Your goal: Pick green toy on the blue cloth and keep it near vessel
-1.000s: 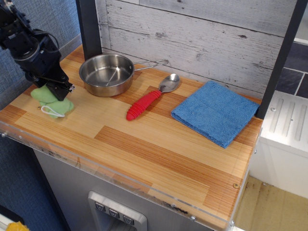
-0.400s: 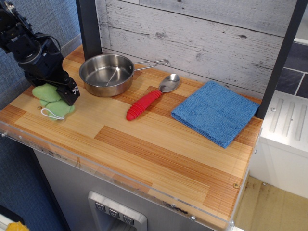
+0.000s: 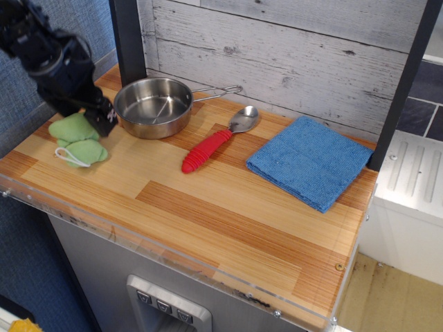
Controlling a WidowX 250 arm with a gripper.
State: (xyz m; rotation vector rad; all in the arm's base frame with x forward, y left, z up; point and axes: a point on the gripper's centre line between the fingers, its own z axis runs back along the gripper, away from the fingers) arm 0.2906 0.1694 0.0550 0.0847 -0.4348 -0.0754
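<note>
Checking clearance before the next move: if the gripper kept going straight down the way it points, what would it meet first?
Probably the wooden tabletop in the narrow gap between the green toy and the vessel. The gripper tip sits there, though depth is unclear; it might graze the toy's edge.

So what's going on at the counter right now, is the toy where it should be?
Looks like it. The green toy lies on the wooden counter just left of the vessel, not on the blue cloth, which sits bare at the right. The gripper is right above the toy's upper edge, beside the pan; whether its jaws are open cannot be made out. A red-handled spoon lies untouched between pan and cloth.
</note>
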